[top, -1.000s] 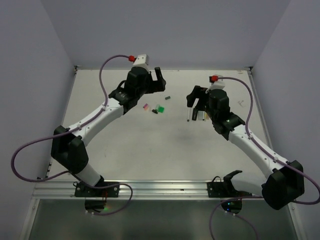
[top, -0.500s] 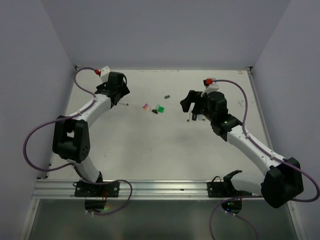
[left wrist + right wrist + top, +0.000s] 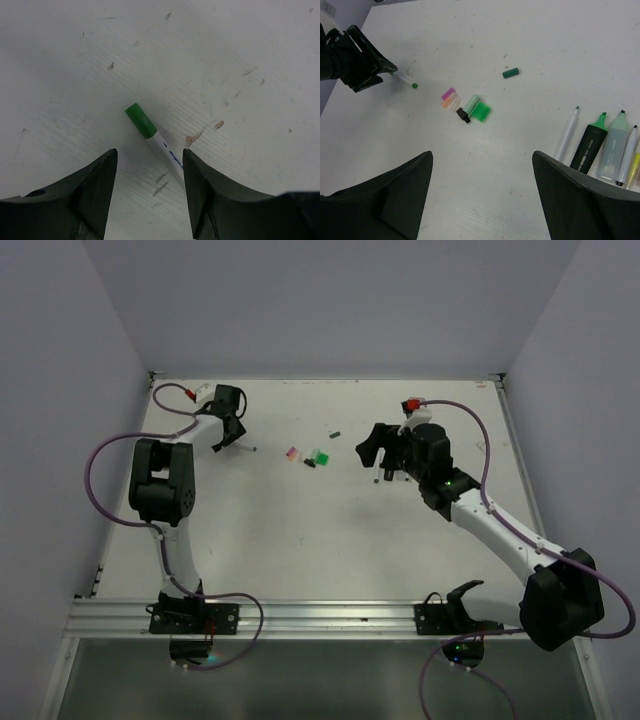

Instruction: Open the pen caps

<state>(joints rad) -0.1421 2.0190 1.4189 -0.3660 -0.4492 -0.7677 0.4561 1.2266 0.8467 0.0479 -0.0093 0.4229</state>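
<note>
Left pincer [image 3: 149, 152] agape astride green-capped pen [image 3: 156, 141], barrel end hidden; right pincer [image 3: 482, 156] released.

The left arm reaches far back on the left, its left claw [image 3: 230, 432] tipped downward, jaws parted. The right arm stretches forward and inward, right claw [image 3: 376, 452] spread wide, empty.

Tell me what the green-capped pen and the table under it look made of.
Pen: likely plastic; smooth white barrel with printed lettering, green cap with a soft sheen.
Table: probably painted or laminated board; matte white, fine grain lines, scuffs and chips.
</note>
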